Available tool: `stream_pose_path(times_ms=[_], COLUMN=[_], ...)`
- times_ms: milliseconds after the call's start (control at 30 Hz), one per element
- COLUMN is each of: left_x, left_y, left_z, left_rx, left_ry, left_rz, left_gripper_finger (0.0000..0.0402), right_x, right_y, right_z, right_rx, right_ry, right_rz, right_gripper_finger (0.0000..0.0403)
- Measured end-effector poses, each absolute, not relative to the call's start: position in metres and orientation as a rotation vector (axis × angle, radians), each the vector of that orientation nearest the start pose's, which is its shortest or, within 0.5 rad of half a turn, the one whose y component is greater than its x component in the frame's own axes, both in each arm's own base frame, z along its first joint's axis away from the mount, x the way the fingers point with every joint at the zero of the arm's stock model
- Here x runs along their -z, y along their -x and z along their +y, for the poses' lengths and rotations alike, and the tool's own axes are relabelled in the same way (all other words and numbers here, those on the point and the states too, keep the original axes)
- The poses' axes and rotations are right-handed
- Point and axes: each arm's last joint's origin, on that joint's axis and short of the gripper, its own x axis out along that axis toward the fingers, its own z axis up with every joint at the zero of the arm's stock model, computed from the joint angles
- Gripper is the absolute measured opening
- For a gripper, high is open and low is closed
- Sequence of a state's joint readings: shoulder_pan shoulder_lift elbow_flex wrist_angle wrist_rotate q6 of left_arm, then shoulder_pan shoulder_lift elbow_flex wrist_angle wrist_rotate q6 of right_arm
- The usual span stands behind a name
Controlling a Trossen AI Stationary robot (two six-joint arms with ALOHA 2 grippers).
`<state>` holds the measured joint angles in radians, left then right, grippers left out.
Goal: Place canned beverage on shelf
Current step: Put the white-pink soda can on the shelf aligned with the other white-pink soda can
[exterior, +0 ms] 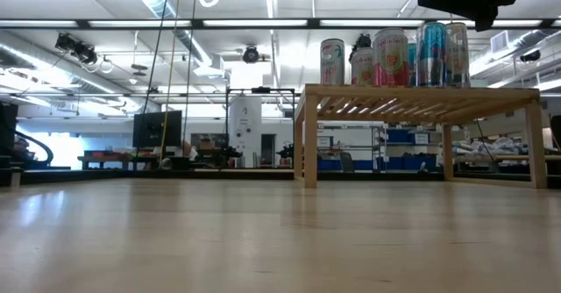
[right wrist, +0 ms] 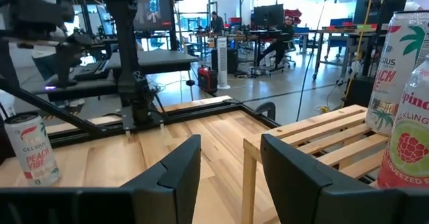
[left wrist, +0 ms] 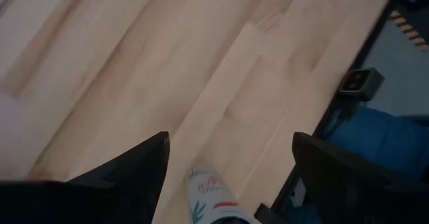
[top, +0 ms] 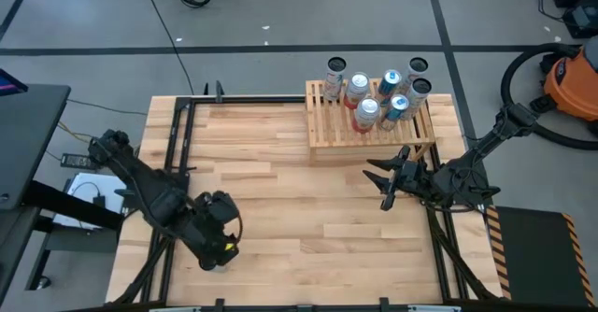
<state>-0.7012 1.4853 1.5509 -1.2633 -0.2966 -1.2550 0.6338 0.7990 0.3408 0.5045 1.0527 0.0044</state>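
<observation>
Left claw [left wrist: 228,177] hangs open over the last can [left wrist: 213,196], near the bench's front-left corner; next: close, carry it to the shelf [top: 371,125]. Right claw [top: 385,183] open, empty.

the shelf [top: 329,125] stands at the table's [top: 280,200] far right, with several cans [top: 359,88] upright on it. the right gripper [top: 388,176] is just in front, the left gripper [top: 217,247] near left over one can [left wrist: 213,196].

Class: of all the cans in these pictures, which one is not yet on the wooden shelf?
The can between the left hand's fingers, standing on the table; the rest stand on the shelf.
</observation>
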Motion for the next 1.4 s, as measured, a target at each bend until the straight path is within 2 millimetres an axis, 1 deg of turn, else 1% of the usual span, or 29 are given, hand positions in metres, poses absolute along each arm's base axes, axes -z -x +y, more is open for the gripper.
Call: stream_pose_path(times_ms=[300,600,867,1067,1200,1400], left_x=[-0.340,-0.325,-0.309,-0.297,-0.294,-0.293], left_y=[-0.201,-0.181,-0.175,-0.179,-0.182,-0.181], left_z=[-0.200,-0.227,-0.247,-0.254,-0.253,-0.251], left_rx=[-0.386,-0.467,-0.516,-0.552,-0.574,-0.620], left_ry=[0.614,0.629,0.639,0.603,0.591,0.591], left_rz=[1.106,1.155,1.171,1.188,1.190,1.193], left_gripper_finger=[0.0315,0.0315,0.0315,0.0315,0.0315,0.0315], right_x=[-0.242,-0.240,-0.234,-0.232,-0.232,-0.232], right_y=[-0.147,-0.147,-0.151,-0.153,-0.154,-0.154], right_z=[0.077,0.078,0.080,0.079,0.077,0.077], right_rx=[0.419,0.395,0.368,0.383,0.395,0.397], right_ry=[-0.049,-0.177,-0.185,-0.173,-0.173,-0.173], right_rz=[-0.034,-0.048,-0.018,-0.009,-0.011,-0.011], right_gripper_finger=[0.0165,0.0165,0.0165,0.0165,0.0165,0.0165])
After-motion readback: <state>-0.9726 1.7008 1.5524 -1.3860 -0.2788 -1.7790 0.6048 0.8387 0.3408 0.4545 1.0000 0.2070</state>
